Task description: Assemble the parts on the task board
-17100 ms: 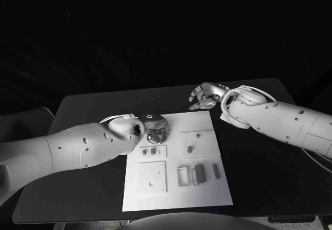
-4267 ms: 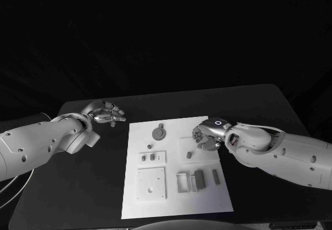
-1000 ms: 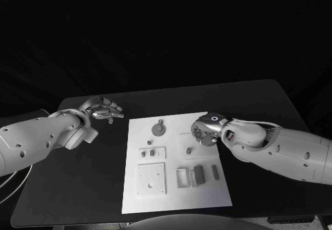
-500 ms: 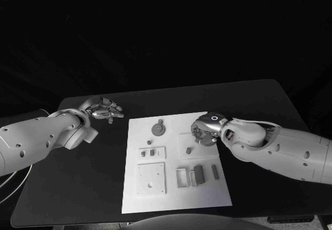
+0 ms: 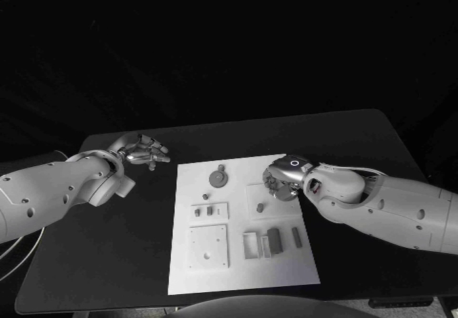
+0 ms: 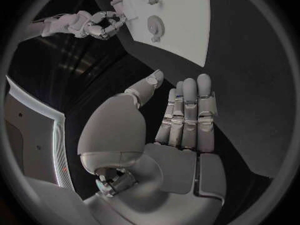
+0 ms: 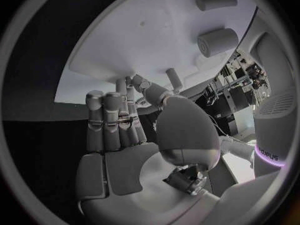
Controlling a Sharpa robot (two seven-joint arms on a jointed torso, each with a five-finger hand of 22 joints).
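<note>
Black table [image 5: 363, 142] under dark surroundings, white task board [image 5: 286, 265] at its middle. Right hand [image 5: 282, 180] poised over the board's far right raised plate [image 5: 272, 197], fingers curled in toward the thumb, holding nothing as far as can be told. Just beside that hand, toward the board's middle, a short round peg standing upright on the plate. Round gear [image 5: 220, 179] a little farther off, between the two hands. Left hand [image 5: 141, 151] off the board over bare table, fingers close together and empty, well apart from every part. Right hand clearly nearer for the next pick, probably the short peg.
</note>
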